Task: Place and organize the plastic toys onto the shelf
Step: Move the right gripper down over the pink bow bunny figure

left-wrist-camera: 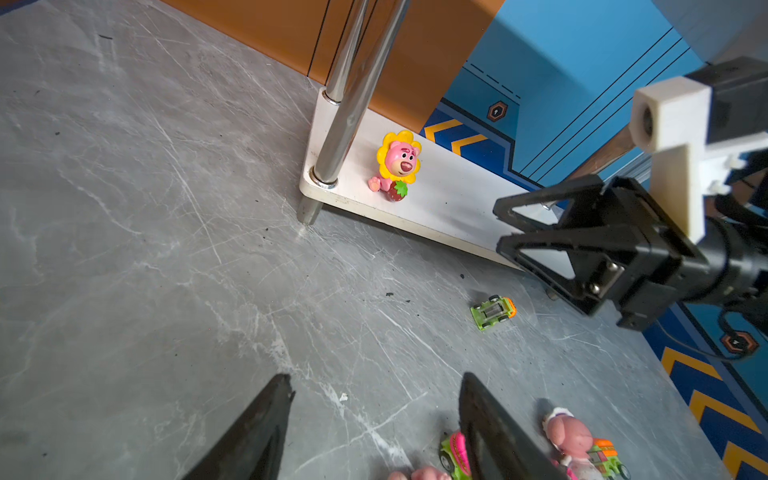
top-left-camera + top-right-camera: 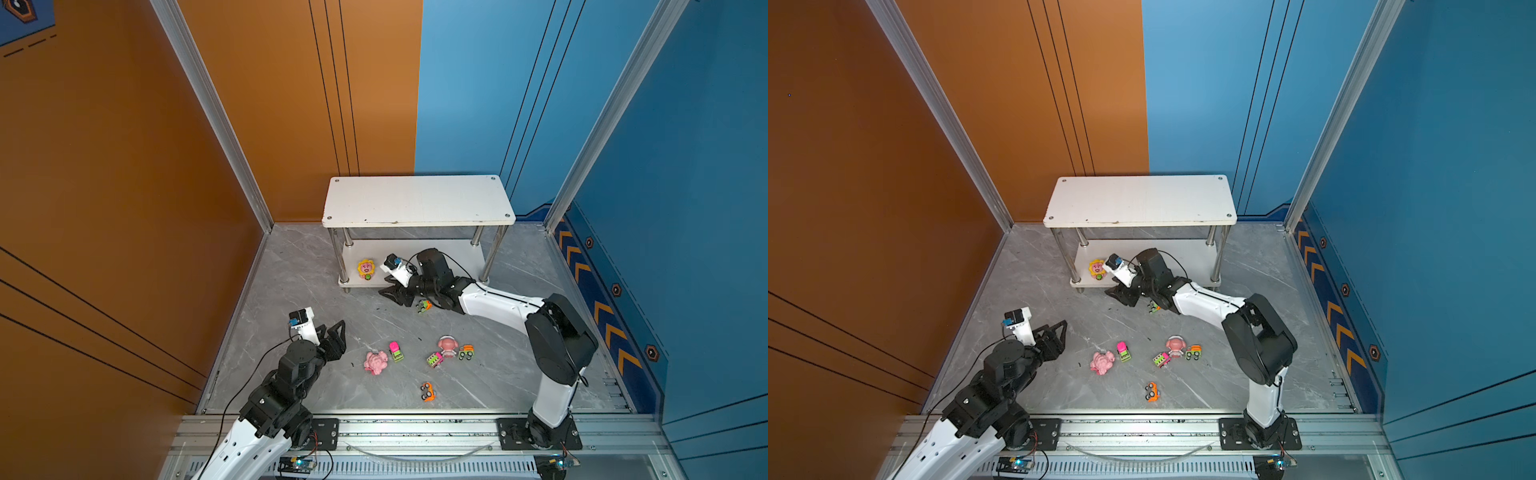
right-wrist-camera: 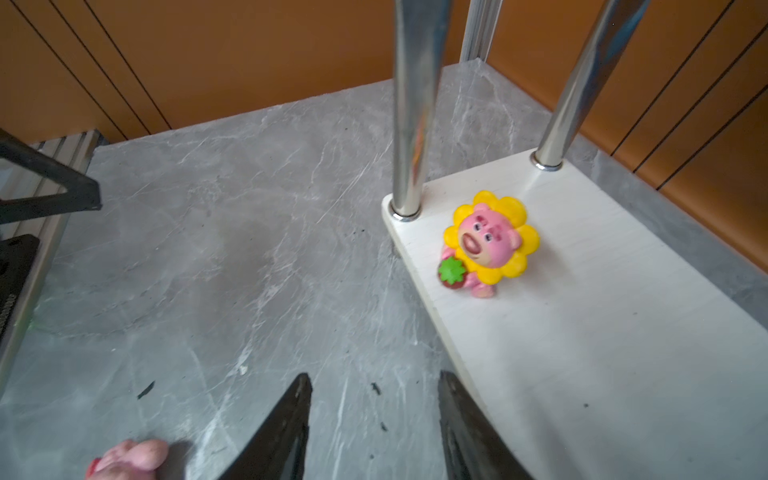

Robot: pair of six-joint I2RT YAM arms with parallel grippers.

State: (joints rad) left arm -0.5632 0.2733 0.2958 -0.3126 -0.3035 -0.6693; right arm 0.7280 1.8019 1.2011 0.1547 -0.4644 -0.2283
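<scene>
Grey marbled floor [image 2: 299, 291] is filling the cell, with an orange wall [image 2: 270, 104] and a blue wall [image 2: 478, 83] meeting behind the shelf [image 2: 417, 199].

On the left, the left gripper [image 2: 341, 337] is hovering low over the floor. Its jaws are standing apart and are gripping nothing, as the left wrist view is showing. The sunflower figurine [image 2: 366, 269] is standing upright on the lower board [image 2: 457, 253], near the front left post, and it is the only toy on the shelf. The pink figurine [image 2: 376, 362] is lying on the floor, near the left gripper.

The right gripper [image 2: 384, 288] is hanging at the front edge of the lower board, near the sunflower figurine but apart from it. Its jaws are released and empty.

Further right, several toys are waiting on the floor:
- the pink car [image 2: 395, 351]
- the green car [image 2: 424, 306], lying overturned under the right wrist
- the orange car [image 2: 427, 391]
- the striped truck [image 2: 434, 360], the capped figurine [image 2: 448, 346] and the orange-green truck [image 2: 466, 352], close together

I am judging that one placing is finished and seven toys are remaining, so a new pick is beginning. The left gripper needs to lower over the pink figurine or the pink car and close across the body. The right gripper needs to draw back first, because the green car is lying behind its fingers.
</scene>
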